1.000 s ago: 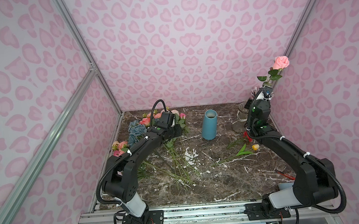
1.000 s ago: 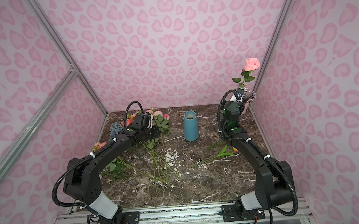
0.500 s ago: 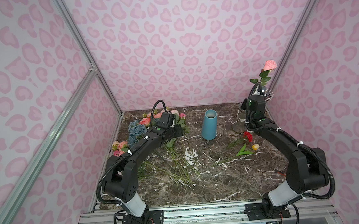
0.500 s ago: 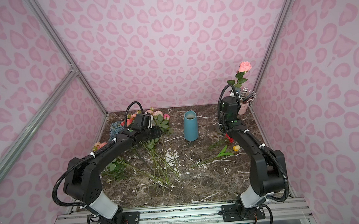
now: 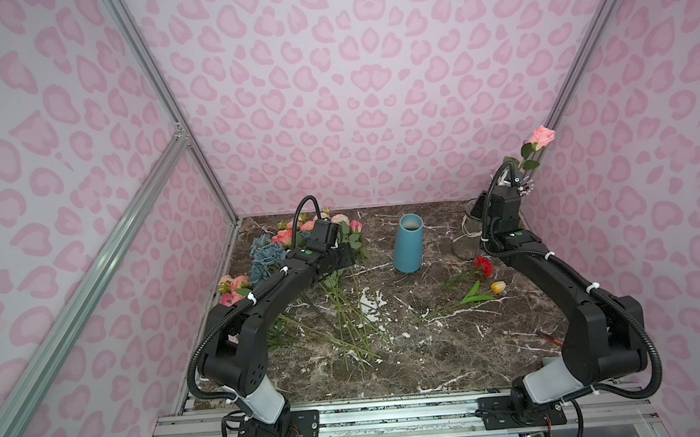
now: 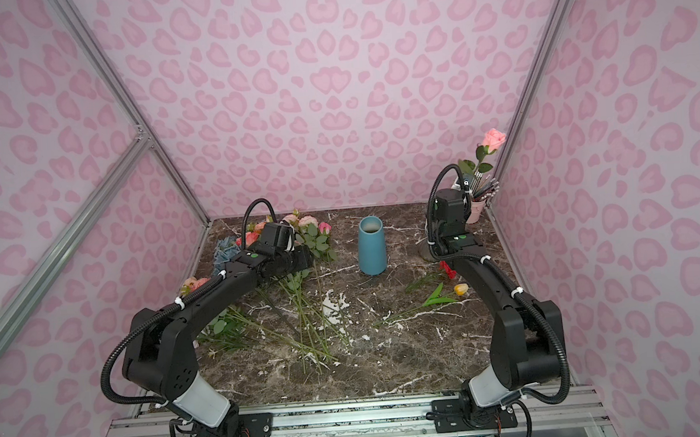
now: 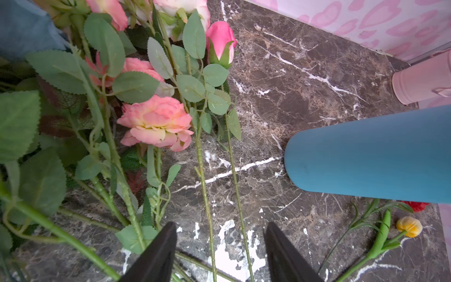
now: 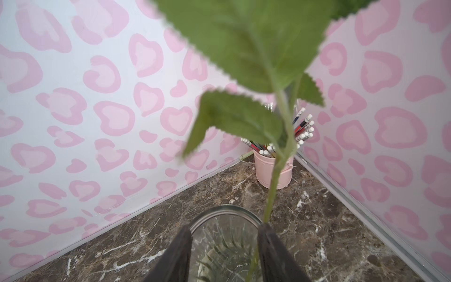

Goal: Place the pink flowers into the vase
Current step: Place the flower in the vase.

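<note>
One pink rose (image 5: 542, 136) stands upright with its stem (image 8: 273, 185) inside the clear glass vase (image 8: 224, 212) at the back right. My right gripper (image 8: 224, 229) hangs open over that vase's mouth, and the stem rests against one fingertip. The other pink flowers (image 5: 287, 236) (image 6: 307, 221) lie in a pile at the back left. My left gripper (image 7: 220, 227) is open low over the table, with two thin stems (image 7: 206, 195) running between its fingers, untouched. A blue vase (image 5: 408, 243) (image 7: 366, 156) stands at mid back, empty.
A dusty-blue hydrangea bunch (image 5: 265, 254) lies beside the pile. A red bloom (image 5: 484, 265) and a yellow tulip (image 5: 498, 287) lie near the right arm. A pink bucket of pencils (image 8: 273, 171) fills the back right corner. Patterned walls close in on three sides.
My right gripper has gone from shut on the rose stem to open, and the rose has sunk a little into the glass vase. My left gripper has opened wider over the stems.
</note>
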### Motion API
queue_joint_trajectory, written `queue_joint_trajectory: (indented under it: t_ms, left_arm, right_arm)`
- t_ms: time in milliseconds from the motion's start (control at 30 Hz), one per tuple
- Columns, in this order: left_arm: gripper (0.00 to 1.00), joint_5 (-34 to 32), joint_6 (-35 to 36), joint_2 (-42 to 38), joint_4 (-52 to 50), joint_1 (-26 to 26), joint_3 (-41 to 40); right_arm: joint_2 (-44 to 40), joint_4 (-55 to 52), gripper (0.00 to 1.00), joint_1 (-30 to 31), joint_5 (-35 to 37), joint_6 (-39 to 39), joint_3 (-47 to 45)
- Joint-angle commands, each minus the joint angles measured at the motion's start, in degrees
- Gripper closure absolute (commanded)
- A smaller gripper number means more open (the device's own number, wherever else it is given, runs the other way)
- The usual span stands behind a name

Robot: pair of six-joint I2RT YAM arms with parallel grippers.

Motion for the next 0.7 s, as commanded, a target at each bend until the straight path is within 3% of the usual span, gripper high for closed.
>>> queue_joint_trajectory:
  t_ms: [0, 333, 667]
  left_arm:
    - [0.45, -0.60, -1.36, 0.51, 0.67, 0.42, -0.27]
    - [0.54, 2.51, -2.24, 3.41, 1.74, 0.42, -0.83]
    - [0.63, 1.83, -3.14, 6.85, 3.01, -2.35, -1.90]
  right_arm:
    - [-2.46, -4.27, 0.49, 1.16, 0.94, 3.30, -1.48]
    - [-9.87, -13.59, 0.48, 5.45, 0.46, 9.42, -7.62]
    - [-19.59, -22.31, 0.49, 15.53, 2.70, 12.58, -11.77]
